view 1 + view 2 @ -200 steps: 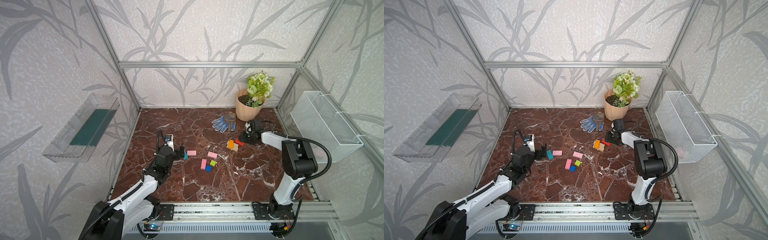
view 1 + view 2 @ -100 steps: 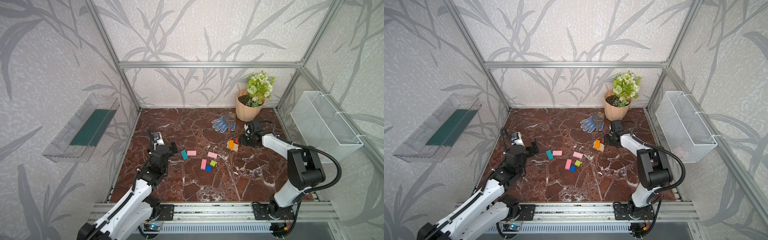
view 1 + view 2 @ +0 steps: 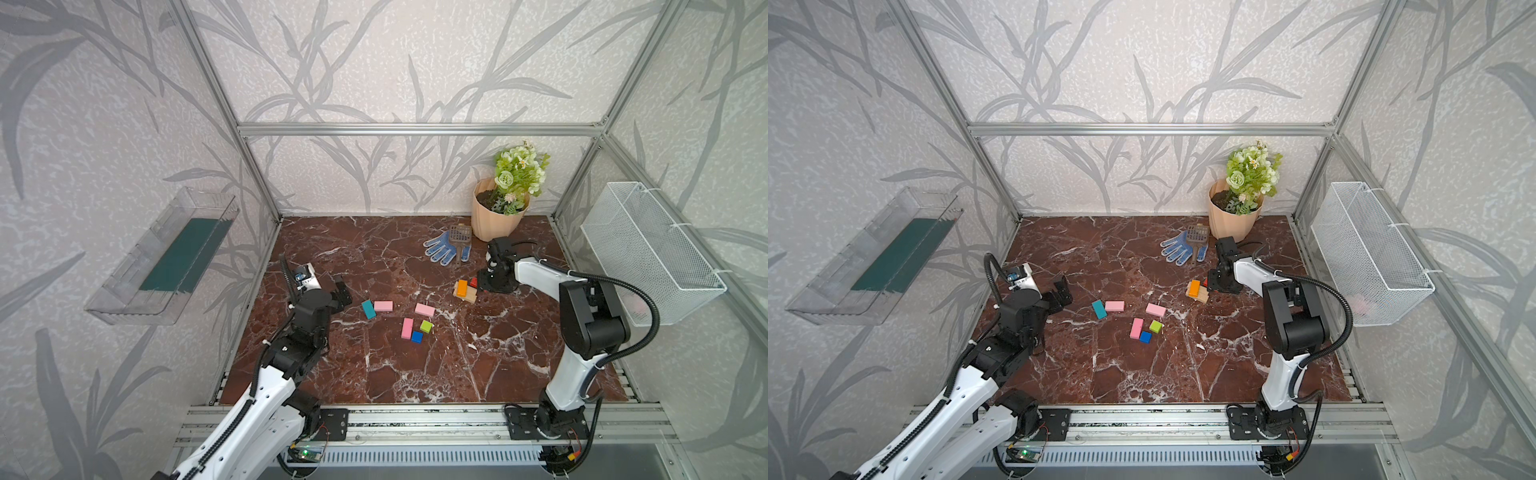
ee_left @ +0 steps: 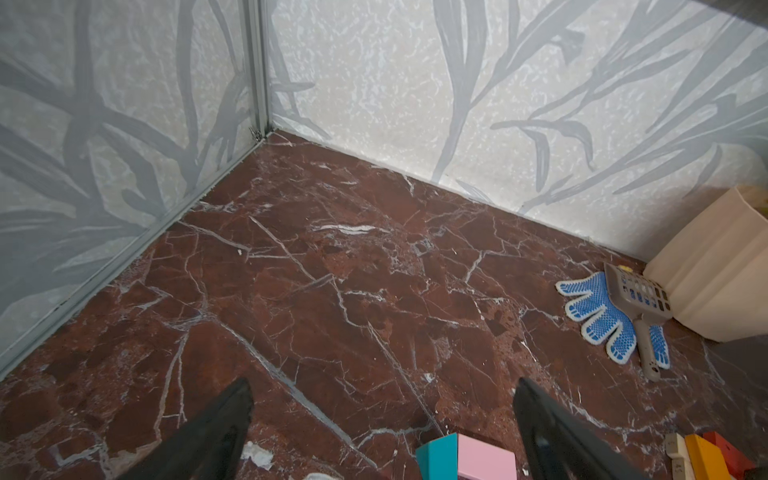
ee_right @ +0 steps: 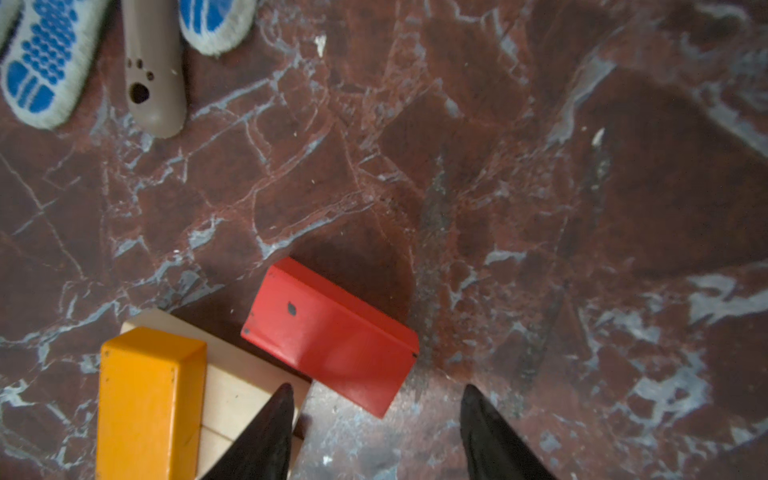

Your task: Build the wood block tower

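Wood blocks lie scattered on the marble floor in both top views: a teal block (image 3: 368,309) touching a pink block (image 3: 383,306), two more pink blocks (image 3: 424,309) (image 3: 407,328), a green cube (image 3: 426,326) and a blue cube (image 3: 417,337). An orange block (image 5: 149,395) rests on tan blocks (image 5: 237,386), the only stack; no tower stands. Beside them the red block (image 5: 332,336) lies flat. My right gripper (image 5: 377,390) is open just short of the red block, holding nothing. My left gripper (image 4: 381,388) is open and empty, left of the teal block (image 4: 436,457).
A blue dotted glove (image 3: 446,249) and a grey scoop (image 3: 460,237) lie at the back, next to a beige flowerpot (image 3: 492,224). A white wire basket (image 3: 648,253) hangs on the right wall. A clear tray (image 3: 166,257) hangs on the left wall.
My left arm has drawn back to the left, away from the teal block, which stays on the floor. My right gripper has opened wider beside the red block.
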